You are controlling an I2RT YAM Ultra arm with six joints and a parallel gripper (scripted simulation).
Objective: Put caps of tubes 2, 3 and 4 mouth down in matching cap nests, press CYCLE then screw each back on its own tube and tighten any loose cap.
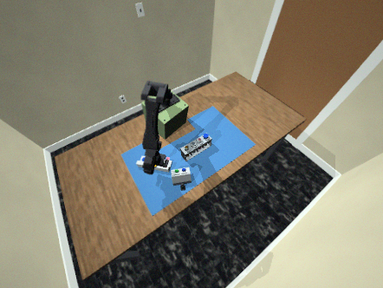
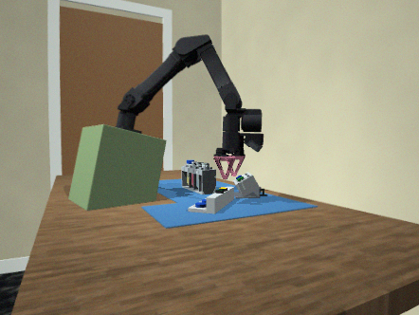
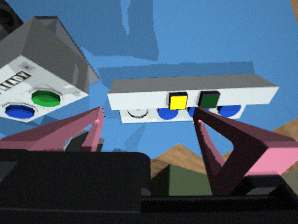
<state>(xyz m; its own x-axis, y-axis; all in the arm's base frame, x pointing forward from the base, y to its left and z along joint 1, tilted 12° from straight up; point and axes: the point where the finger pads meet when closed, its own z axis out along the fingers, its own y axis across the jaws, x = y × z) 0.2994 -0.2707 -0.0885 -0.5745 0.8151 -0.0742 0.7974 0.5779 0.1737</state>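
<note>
Wrist view, cap tray [image 3: 145, 90] nests half-hidden behind open gripper [image 3: 147, 116]

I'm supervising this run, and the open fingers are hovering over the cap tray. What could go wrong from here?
1. The amber lamp is lit and the green lamp is dark, so lifting a cap now would spoil the step.
2. The three blue caps look identical, so swapping is easy.
3. The green READY key lies near the fingers; a stray press would end things early.
</note>
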